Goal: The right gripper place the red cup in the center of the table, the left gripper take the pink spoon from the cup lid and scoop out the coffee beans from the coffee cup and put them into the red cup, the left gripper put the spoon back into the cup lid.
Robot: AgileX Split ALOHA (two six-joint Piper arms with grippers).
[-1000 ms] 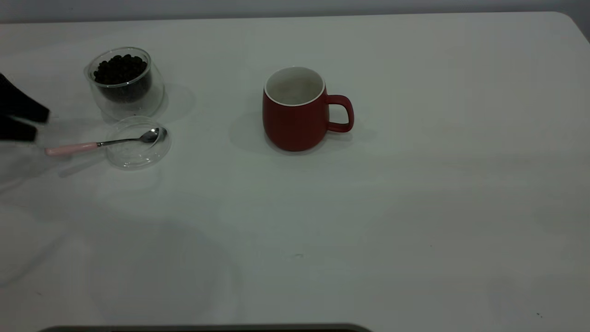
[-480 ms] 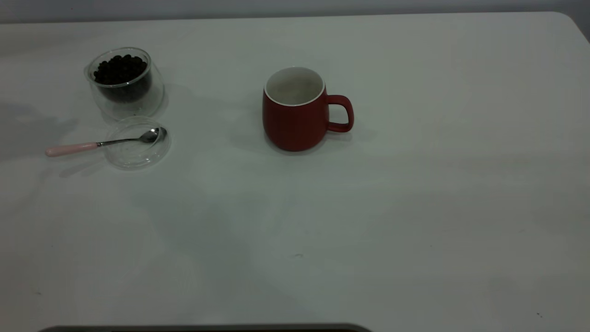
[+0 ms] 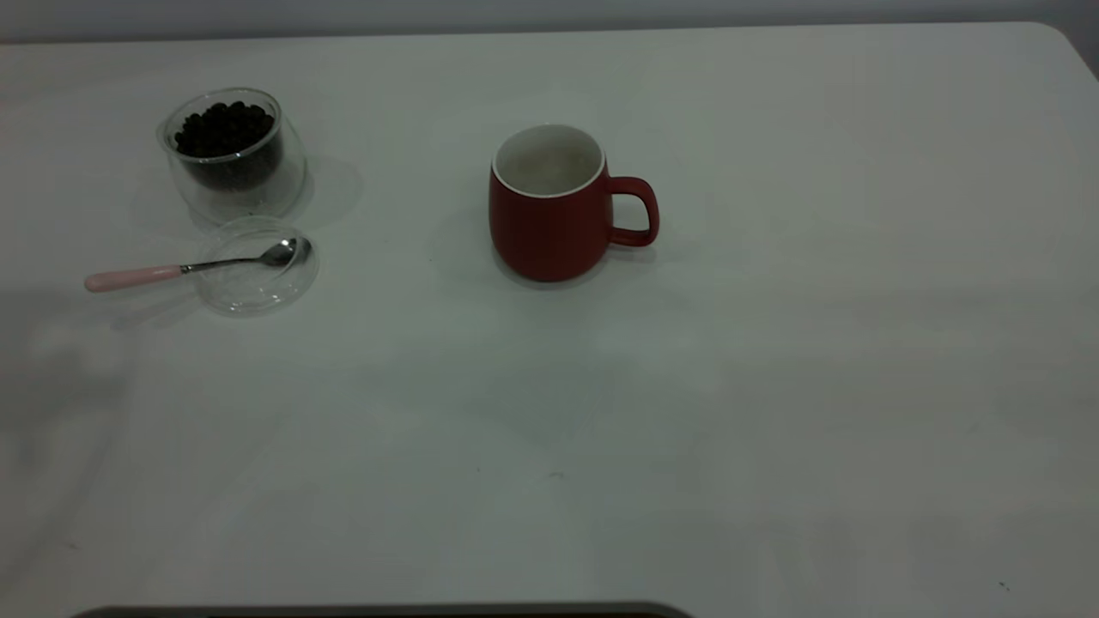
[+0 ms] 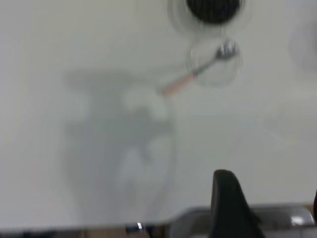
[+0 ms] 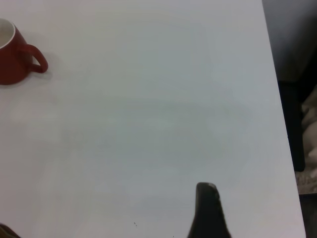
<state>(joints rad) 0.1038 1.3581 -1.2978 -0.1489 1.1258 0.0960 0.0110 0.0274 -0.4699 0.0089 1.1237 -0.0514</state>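
Observation:
The red cup [image 3: 549, 206] stands upright near the table's centre with its handle to the right; it also shows in the right wrist view [image 5: 15, 57]. The glass coffee cup [image 3: 232, 150] holds dark beans at the back left. In front of it lies the clear cup lid [image 3: 258, 266], with the pink spoon [image 3: 185, 268] resting bowl-in-lid and its pink handle pointing left. The left wrist view shows the spoon [image 4: 190, 77] far off. My left gripper [image 4: 270, 186] is open, empty and drawn back. Of my right gripper both fingers show, one only at the corner, empty, near the table's right side.
The white table [image 3: 773, 386] has its right edge in the right wrist view [image 5: 277, 99], with dark floor beyond. A dark strip [image 3: 386, 611] lies along the front edge. Neither arm shows in the exterior view.
The left gripper, at the exterior view's left edge beside the spoon handle one second ago, has withdrawn out of that view. Spoon, lid and cups have not moved.

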